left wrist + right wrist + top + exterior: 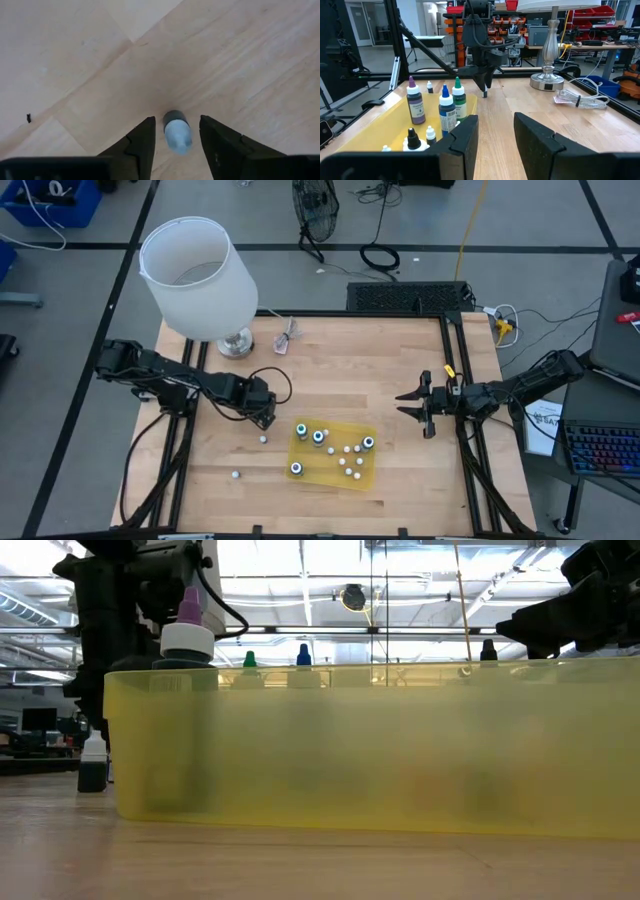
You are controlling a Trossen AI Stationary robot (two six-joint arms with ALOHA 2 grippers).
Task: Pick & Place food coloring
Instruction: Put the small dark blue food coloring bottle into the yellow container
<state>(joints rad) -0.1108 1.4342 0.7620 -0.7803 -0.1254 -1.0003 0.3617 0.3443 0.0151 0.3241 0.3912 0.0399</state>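
A small bottle (177,132) is standing on the table (350,360) between the left gripper's (176,141) two dark fingers (141,145), seen from above through the left wrist camera. The fingers are flanking the bottle with a gap on each side, so the gripper is sitting partly open and is not clamping anything. From overhead, that gripper (266,413) is hanging over the wood just left of the yellow tray (366,479), with a loose bottle (263,439) standing just below it and another bottle (236,474) standing farther toward the front-left.

The tray is sitting near the front middle of the table and is holding most of the food coloring: four taller dark bottles with pale caps (318,437) and a scatter of small whitish ones (347,461). Through the right wrist camera the tall bottles are showing a purple one (415,102), a blue one (446,109) and a green one (459,100), all upright.

The right gripper (413,404) is waiting right of the tray, above the wood, its fingers partly open and holding nothing.

A lamp (198,280) is standing at the back-left corner, and a bundled clear cord is lying beside its base.
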